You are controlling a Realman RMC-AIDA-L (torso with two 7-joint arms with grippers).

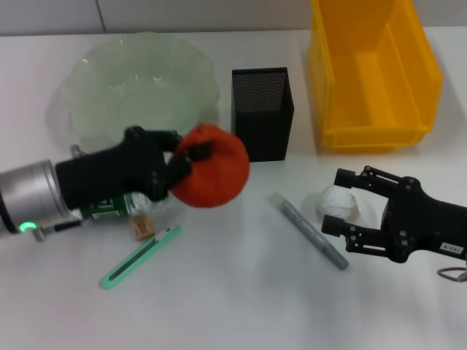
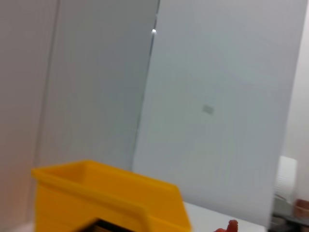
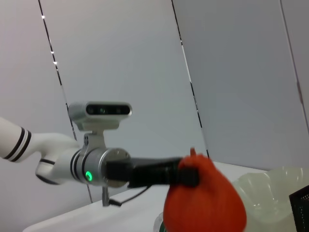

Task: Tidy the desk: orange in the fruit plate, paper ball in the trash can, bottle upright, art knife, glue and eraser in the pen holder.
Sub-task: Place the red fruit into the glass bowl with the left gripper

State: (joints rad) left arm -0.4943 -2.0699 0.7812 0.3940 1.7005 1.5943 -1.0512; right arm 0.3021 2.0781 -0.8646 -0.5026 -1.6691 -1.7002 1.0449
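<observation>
My left gripper (image 1: pixel 188 166) is shut on the orange (image 1: pixel 217 169) and holds it above the table, between the glass fruit plate (image 1: pixel 139 80) and the black mesh pen holder (image 1: pixel 263 113). The orange also shows in the right wrist view (image 3: pixel 205 200). My right gripper (image 1: pixel 336 202) is open, well above the white paper ball (image 1: pixel 343 197). The bottle (image 1: pixel 113 207) lies on its side under my left arm. A green art knife (image 1: pixel 139 257), a small tan eraser (image 1: pixel 142 227) and a grey glue stick (image 1: pixel 310 230) lie on the table.
A yellow bin (image 1: pixel 372 73) stands at the back right, beside the pen holder; it also shows in the left wrist view (image 2: pixel 106 198). The fruit plate (image 3: pixel 275 186) shows behind the orange in the right wrist view.
</observation>
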